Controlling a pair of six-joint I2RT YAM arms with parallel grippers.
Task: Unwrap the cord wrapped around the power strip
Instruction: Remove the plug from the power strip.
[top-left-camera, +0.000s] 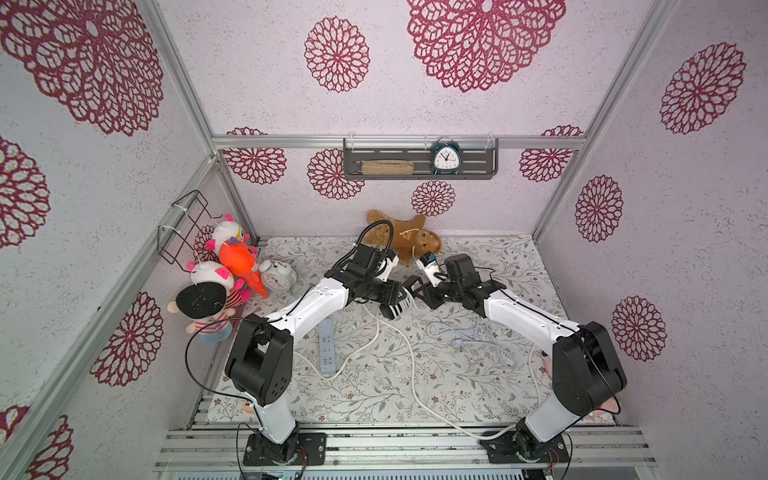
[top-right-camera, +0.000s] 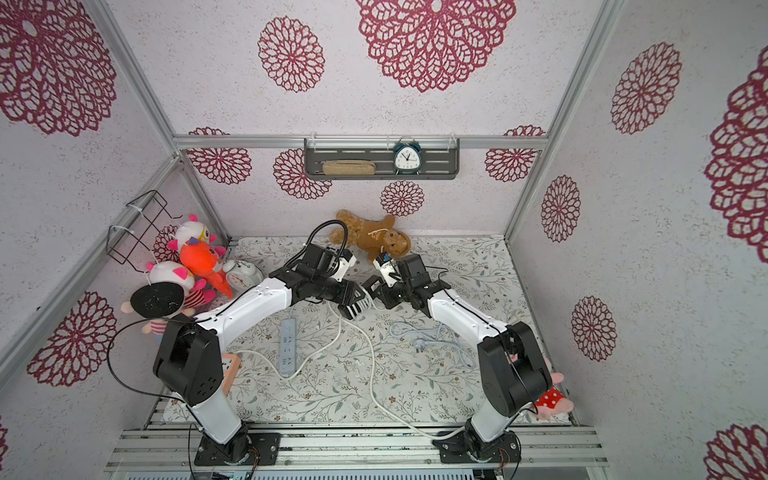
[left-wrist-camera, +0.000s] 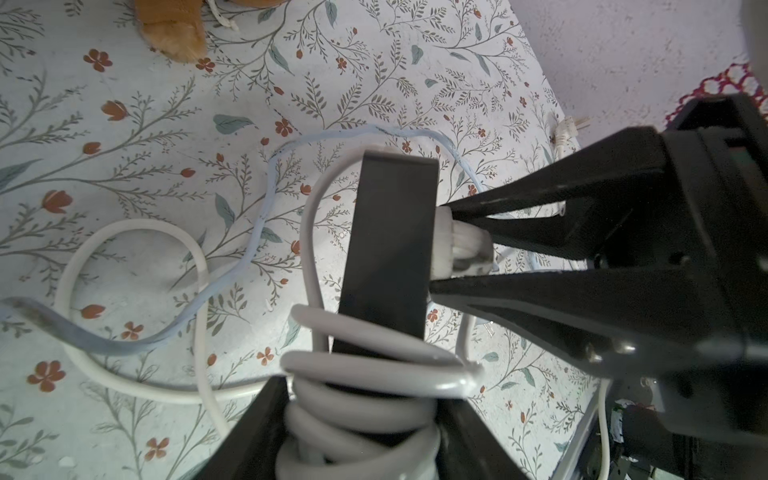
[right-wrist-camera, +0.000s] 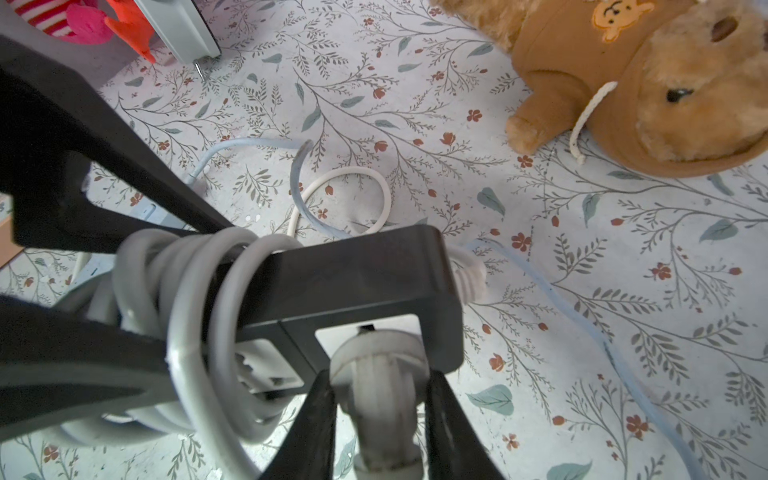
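Two grippers meet above the middle of the floral table in both top views; the left gripper is clamped on the coil-wrapped end of one black power strip, held clear of the table; the right gripper is closed just beside it, on something too small to tell there. Two alarm clocks appear: a teal clock on the wall shelf and a silver clock on the table; one brown bear lies at the back; four plush toys crowd the left edge. One pale power strip lies flat, just in front of the left arm; in a top view one orange strip is mostly hidden.

Left wrist view: one black power strip rises from the left gripper, its fingers cut off by the frame; several turns of grey cord circle the held end, bunched too tightly to count; one plug is pinched by the right gripper. Two loose cords lie on the table, a white cord and a blue cord.

Right wrist view: one plug sits in the end socket, gripped on both sides; a second socket is half hidden behind the cord; the bear is cut off.
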